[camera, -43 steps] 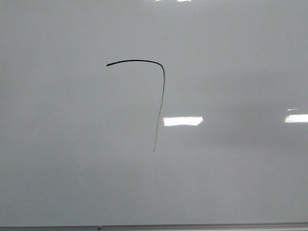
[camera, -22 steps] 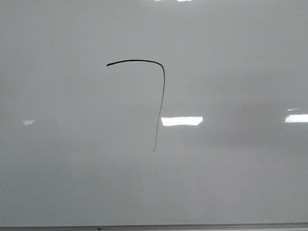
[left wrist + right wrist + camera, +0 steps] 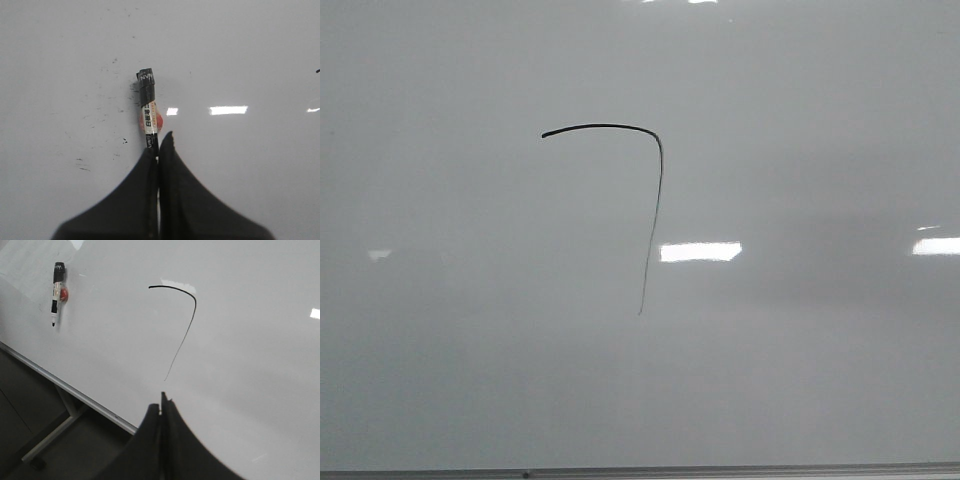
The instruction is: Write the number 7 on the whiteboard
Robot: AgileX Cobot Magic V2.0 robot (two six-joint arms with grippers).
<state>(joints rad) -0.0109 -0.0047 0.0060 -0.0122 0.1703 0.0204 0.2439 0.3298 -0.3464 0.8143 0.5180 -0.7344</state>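
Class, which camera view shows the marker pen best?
The left wrist view: the marker pen fills the centre, label visible, lying on the whiteboard. The right wrist view shows it small and distant; the front view misses it.

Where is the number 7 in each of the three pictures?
Front view: the number 7 sits left of centre on the whiteboard.
Left wrist view: not in it.
Right wrist view: the 7 is above the shut right gripper.
Shared landmark: the whiteboard's grey bottom frame.
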